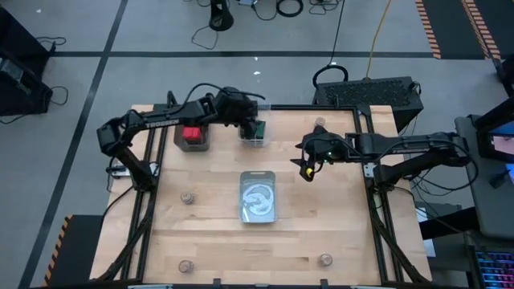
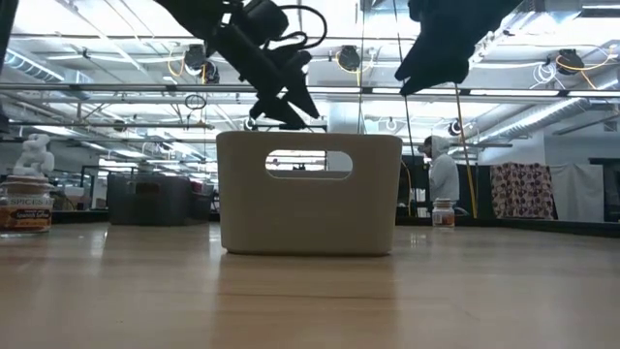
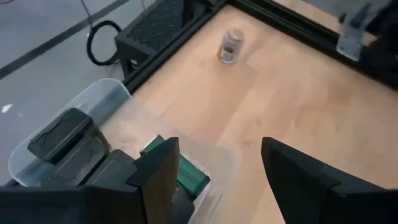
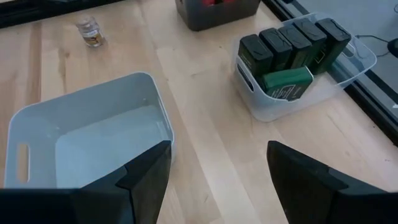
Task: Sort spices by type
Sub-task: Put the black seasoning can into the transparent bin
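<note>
Left gripper (image 3: pixel 217 158) hangs just above the clear bin (image 3: pixel 118 93), jaws apart, nothing between them. Beneath it a green-faced box (image 4: pixel 286 84) lies flat against the upright row of black boxes (image 4: pixel 292 40). Judgement: the bin serves as the black kind's station, and the flat box needs no straightening to count as sorted.

Red boxes (image 1: pixel 191 133) sit in a dark bin (image 1: pixel 178 143) beside the clear one.

Right gripper (image 4: pixel 217 162) hovers open and empty next to the white bin (image 4: pixel 87 95), which holds nothing visible. It is probably meant for the jars (image 1: pixel 187 197): four stand scattered on the table, well apart.

Not determinable:
- the count of red boxes, as the left arm covers part of both bins from above
- any label text
</note>
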You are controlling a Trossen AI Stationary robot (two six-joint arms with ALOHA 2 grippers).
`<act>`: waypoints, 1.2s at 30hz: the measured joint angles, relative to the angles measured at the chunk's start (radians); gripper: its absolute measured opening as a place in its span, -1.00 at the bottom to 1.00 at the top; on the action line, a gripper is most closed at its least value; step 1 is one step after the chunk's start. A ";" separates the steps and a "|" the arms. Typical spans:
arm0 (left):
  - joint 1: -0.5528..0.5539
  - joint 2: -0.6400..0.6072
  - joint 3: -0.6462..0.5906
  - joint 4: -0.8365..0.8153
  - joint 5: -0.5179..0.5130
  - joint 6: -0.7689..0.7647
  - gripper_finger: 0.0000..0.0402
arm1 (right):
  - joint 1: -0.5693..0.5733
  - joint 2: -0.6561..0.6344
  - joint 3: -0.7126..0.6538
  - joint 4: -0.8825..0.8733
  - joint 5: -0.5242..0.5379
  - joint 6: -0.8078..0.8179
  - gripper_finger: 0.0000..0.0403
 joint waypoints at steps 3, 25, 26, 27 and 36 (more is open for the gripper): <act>-0.002 0.044 0.044 -0.031 -0.055 -0.059 0.16 | -0.002 0.006 0.000 -0.002 -0.004 0.000 0.23; -0.054 0.398 0.491 -0.430 -0.159 -0.208 0.16 | 0.007 0.006 0.000 -0.108 0.004 -0.008 0.23; -0.056 0.405 0.491 -0.429 -0.159 -0.213 0.16 | 0.009 0.006 0.000 -0.108 0.005 -0.019 0.23; -0.059 0.414 0.491 -0.433 -0.164 -0.230 0.16 | 0.013 0.006 0.000 -0.108 0.004 -0.029 0.23; -0.062 0.453 0.490 -0.503 -0.204 -0.317 0.16 | 0.019 0.005 0.000 -0.176 0.004 -0.040 0.23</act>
